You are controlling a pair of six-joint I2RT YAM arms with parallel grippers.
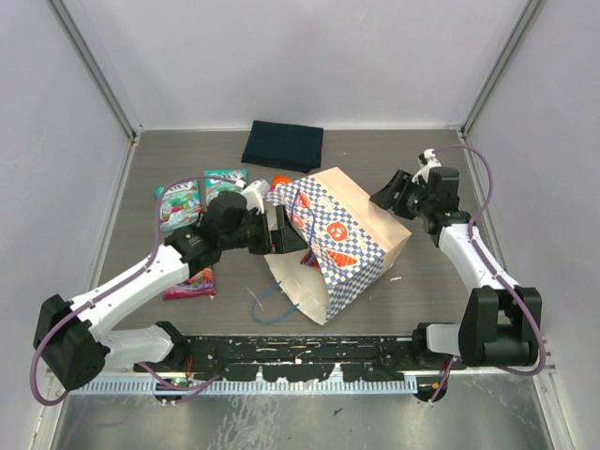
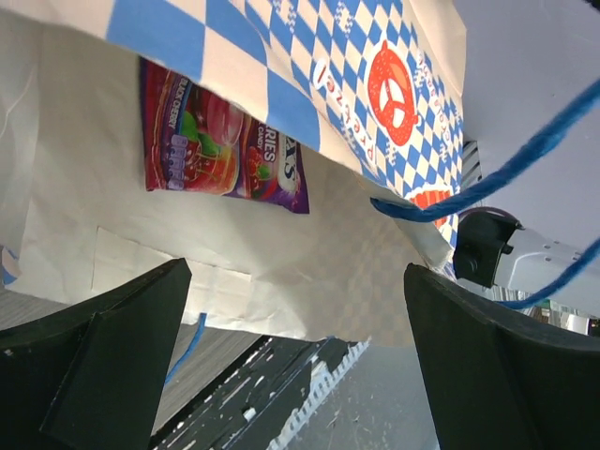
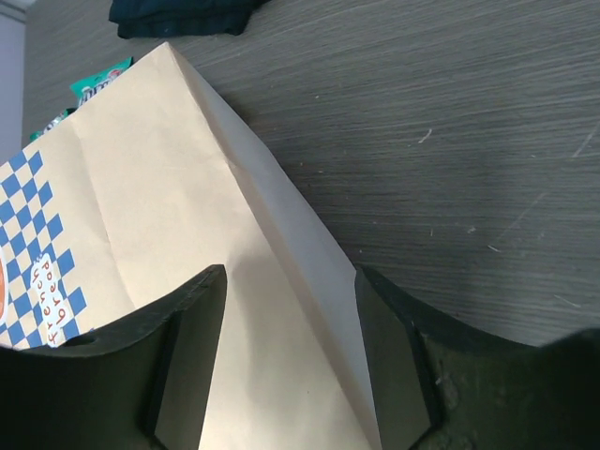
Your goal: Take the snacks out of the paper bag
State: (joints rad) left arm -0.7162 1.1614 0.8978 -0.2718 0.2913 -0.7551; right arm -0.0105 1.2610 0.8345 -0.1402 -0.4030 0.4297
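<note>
While several pouches (image 1: 180,204) already lie out on the left of the table (image 1: 450,169), the job is unfinished; a purple pouch (image 2: 225,150) remains inside the paper bag (image 1: 352,230), tipped over mid-table; the left gripper (image 2: 295,323) gapes wide at its mouth; the right gripper (image 3: 291,328) straddles its right fold, whether pinching I cannot tell.

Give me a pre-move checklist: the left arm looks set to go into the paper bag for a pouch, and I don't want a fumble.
1. Left gripper wide open at the paper bag mouth: ok.
2. Purple pouch in sight inside, ahead of the fingers: ok.
3. Right gripper straddles the bag's closed end; firm hold: cannot tell.
4. Blue cord handle away from the reach path: not ok, it hangs across the mouth.
5. More pouches deeper inside: cannot tell.
</note>
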